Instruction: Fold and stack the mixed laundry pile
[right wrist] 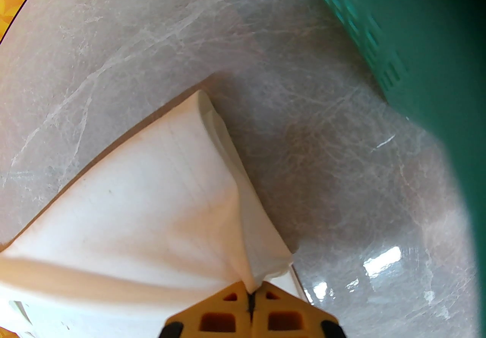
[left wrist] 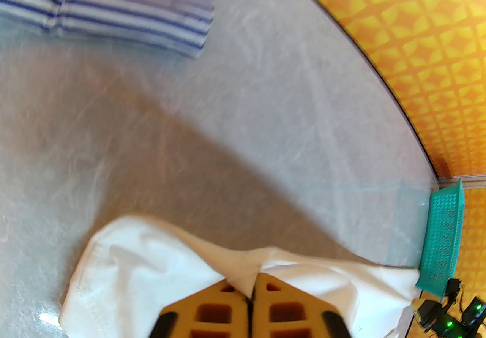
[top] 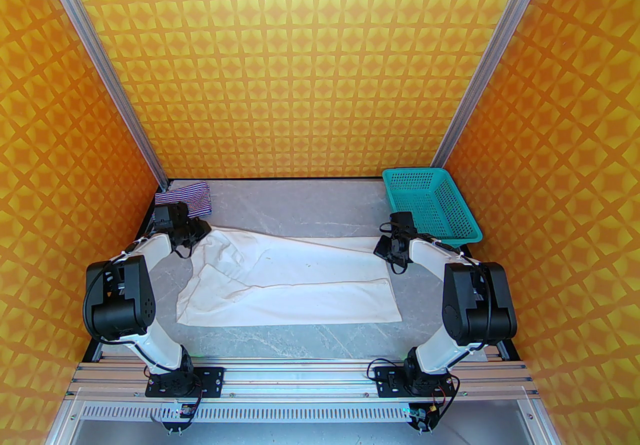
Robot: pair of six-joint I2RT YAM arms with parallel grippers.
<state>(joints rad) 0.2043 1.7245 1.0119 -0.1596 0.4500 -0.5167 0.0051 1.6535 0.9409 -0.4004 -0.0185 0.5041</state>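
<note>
Tabletop (top: 310,208): grey, marbled. The white cloth (top: 300,278) is spread across its middle, wrinkled toward the left, with the far edge lifted at both ends. A teal basket (top: 415,173) is noted at the far right corner. The striped garment (top: 187,198) lies at the far left corner, apart from the cloth.

The left fingers (left wrist: 237,294) are closed on the cloth's far left edge. The right fingers (right wrist: 239,292) are pinched on its far right corner.

Step judged: first fold of the cloth; stacking not begun. The held ends should be carried together to the near edge and laid aligned.
</note>
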